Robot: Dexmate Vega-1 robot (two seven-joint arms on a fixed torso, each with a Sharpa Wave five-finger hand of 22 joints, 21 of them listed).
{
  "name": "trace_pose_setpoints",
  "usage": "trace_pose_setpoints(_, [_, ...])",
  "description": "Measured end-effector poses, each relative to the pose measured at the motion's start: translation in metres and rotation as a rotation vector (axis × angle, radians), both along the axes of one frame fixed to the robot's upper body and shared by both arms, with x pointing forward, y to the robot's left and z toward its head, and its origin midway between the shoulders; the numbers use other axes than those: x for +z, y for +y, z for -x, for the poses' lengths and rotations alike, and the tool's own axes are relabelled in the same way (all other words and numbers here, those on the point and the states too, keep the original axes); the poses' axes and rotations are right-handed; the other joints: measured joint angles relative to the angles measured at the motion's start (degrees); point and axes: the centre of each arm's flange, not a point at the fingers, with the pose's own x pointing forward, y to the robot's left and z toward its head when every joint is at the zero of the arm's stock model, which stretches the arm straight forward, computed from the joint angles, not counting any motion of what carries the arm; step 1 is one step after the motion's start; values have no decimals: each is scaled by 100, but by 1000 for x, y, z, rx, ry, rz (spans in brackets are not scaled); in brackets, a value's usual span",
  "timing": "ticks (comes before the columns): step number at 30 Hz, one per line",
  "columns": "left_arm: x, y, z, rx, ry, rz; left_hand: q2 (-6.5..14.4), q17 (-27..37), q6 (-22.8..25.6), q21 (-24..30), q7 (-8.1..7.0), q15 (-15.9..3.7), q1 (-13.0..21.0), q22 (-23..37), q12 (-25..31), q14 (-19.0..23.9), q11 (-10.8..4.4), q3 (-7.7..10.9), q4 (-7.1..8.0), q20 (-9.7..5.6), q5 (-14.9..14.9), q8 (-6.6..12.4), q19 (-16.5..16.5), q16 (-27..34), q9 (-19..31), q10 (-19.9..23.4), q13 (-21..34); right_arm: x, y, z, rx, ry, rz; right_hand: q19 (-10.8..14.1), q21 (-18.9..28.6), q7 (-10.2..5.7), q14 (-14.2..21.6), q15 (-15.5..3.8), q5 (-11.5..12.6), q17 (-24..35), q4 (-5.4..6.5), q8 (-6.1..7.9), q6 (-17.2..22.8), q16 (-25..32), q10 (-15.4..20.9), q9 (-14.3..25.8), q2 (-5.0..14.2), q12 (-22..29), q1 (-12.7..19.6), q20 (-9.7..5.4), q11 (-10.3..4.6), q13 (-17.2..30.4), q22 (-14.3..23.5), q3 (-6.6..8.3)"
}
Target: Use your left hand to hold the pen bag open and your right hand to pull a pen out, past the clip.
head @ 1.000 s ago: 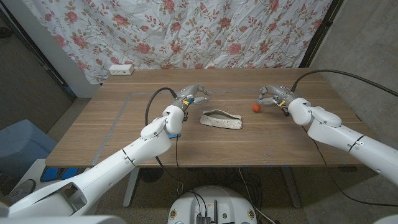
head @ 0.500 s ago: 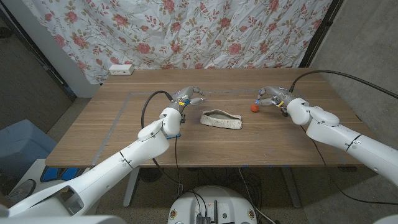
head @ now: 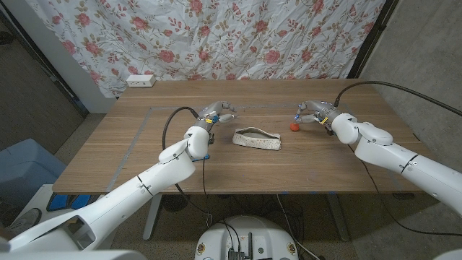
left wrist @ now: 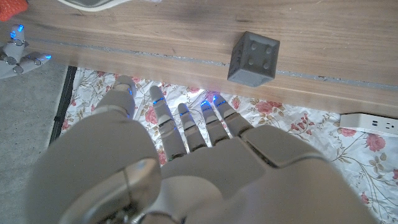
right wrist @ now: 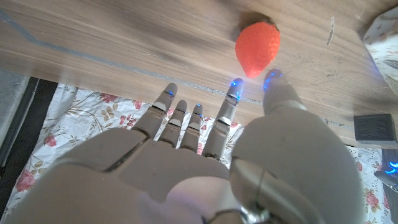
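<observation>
The pale pen bag (head: 258, 139) lies on its side at the middle of the wooden table (head: 325, 162); I see no pen or clip on it. My left hand (head: 216, 112) hovers open just beyond the bag's left end, fingers apart (left wrist: 186, 124), holding nothing. My right hand (head: 314, 112) is open to the right of the bag, fingers spread (right wrist: 186, 124), apart from it. The bag's edge (left wrist: 106, 5) shows in the left wrist view and a corner (right wrist: 385, 43) in the right wrist view.
A small red strawberry-shaped thing (head: 294, 126) (right wrist: 257, 48) lies on the table just off my right hand's fingertips. A dark cube (left wrist: 254, 58) sits near my left hand. A white power strip (head: 141, 81) lies at the far left edge. A flowered curtain hangs behind.
My left hand has drawn a little leftward, away from the bag. My right hand has edged slightly left toward the red thing. The bag has not moved.
</observation>
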Motion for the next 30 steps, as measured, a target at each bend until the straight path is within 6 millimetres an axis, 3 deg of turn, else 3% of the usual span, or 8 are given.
trace_pose_setpoints(14, [-1,11,-3,-10,11,37,100,6,-360,0,-18,12,-100,0,-22,-212,41,0,0,-1,0,0,-83,0,0,-226,0,1,-1,0,17,46,12,-341,-21,95,-391,267,162,53,76,-473,-950,-171,-540,-176,-90,-23,-408,214,153,8,-1,-172])
trace_pose_setpoints(17, [-1,15,-5,-14,11,56,237,15,-555,0,-6,50,-237,0,-22,-317,112,9,57,17,0,0,-147,0,0,-342,0,2,-2,0,20,59,5,-427,-21,140,-510,324,206,59,123,-641,-1279,-204,-730,-204,-96,-23,-552,260,210,27,-1,-218])
trace_pose_setpoints(23, [-2,21,-8,-24,13,102,317,1,-761,0,34,82,-317,-1,-22,-410,184,8,58,10,0,-22,-215,0,0,-431,0,2,-8,-1,33,78,-32,-618,-21,254,-679,416,272,80,174,-1029,-2006,-265,-968,-256,-81,-22,-854,282,312,26,-1,-290])
trace_pose_setpoints(30, [-3,28,-11,-36,15,149,362,-1,-1018,0,-12,109,-425,0,-22,-504,204,-33,97,-1,0,-22,-288,0,0,-533,0,-2,-17,-3,73,86,-102,-668,-21,294,-728,460,312,80,185,-1305,-2512,-265,-1018,-286,-83,-22,-959,297,303,26,-1,-328])
